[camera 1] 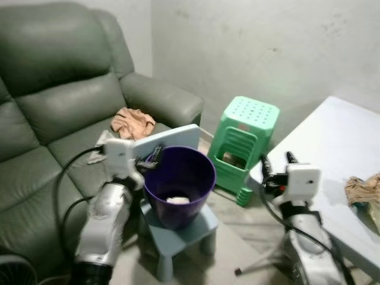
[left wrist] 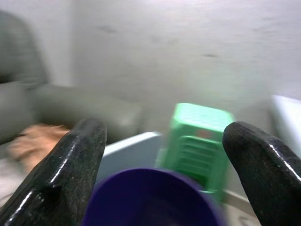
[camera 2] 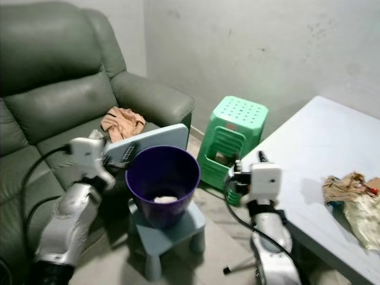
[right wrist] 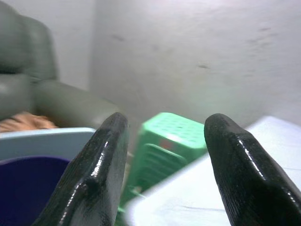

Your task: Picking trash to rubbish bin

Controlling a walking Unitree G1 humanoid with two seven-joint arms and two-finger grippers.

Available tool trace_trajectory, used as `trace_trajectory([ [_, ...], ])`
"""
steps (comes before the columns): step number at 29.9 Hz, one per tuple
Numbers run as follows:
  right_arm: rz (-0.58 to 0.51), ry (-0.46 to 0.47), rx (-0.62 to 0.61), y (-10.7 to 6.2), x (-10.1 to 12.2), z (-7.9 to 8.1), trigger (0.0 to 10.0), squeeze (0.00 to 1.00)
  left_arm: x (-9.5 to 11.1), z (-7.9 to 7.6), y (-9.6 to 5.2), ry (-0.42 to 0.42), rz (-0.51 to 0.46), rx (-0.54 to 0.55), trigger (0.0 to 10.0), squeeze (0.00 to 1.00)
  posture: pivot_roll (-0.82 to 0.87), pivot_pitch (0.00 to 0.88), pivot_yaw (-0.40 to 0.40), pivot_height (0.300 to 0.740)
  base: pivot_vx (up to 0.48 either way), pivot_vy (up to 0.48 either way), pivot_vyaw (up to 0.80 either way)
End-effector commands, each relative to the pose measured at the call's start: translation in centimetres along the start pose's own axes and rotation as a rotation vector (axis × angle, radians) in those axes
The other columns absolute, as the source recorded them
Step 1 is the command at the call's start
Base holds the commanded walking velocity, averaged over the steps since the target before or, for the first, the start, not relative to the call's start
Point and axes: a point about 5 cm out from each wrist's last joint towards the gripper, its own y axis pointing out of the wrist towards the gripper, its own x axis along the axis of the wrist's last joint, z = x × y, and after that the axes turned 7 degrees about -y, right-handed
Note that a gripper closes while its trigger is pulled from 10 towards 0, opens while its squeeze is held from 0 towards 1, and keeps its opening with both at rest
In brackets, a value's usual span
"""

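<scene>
Grey-green leather sofa point(camera 1: 53, 113), green plastic stool point(camera 1: 244, 142), scuffed pale wall point(camera 1: 267, 47).

One purple bin point(camera 1: 179, 184) sits on one small blue chair point(camera 1: 178, 234) at centre. One green stool point(camera 1: 246, 142), one sofa point(camera 1: 53, 119), one table point(camera 1: 338, 154), two grippers.

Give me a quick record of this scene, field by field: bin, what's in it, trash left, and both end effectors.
bin: purple rubbish bin on a small blue stool
bin contents: one pale piece at the bottom
trash left: crumpled brown paper on the white table
left end effector: open, empty, at the bin's rim
right end effector: open, empty, by the table's edge
nearby: green stool, grey sofa with a tan cloth
</scene>
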Motion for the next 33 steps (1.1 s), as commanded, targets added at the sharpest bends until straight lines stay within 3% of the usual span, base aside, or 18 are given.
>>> trace_trajectory([
  [1,-0.015,0.009,-0.003,0.1,0.4,0.1,10.0,0.0,0.3,0.5,0.2,0.04,0.002,0.017,10.0,0.0,-0.08,0.0,-0.05,0.74,0.0,0.0,-0.76],
  [33,0.033,-0.018,0.026,-0.1,-0.4,0.5,10.0,0.0,-0.9,-0.7,0.3,0.076,0.054,-0.023,10.0,0.0,-0.07,0.0,-0.058,0.74,0.0,0.0,-0.75],
])
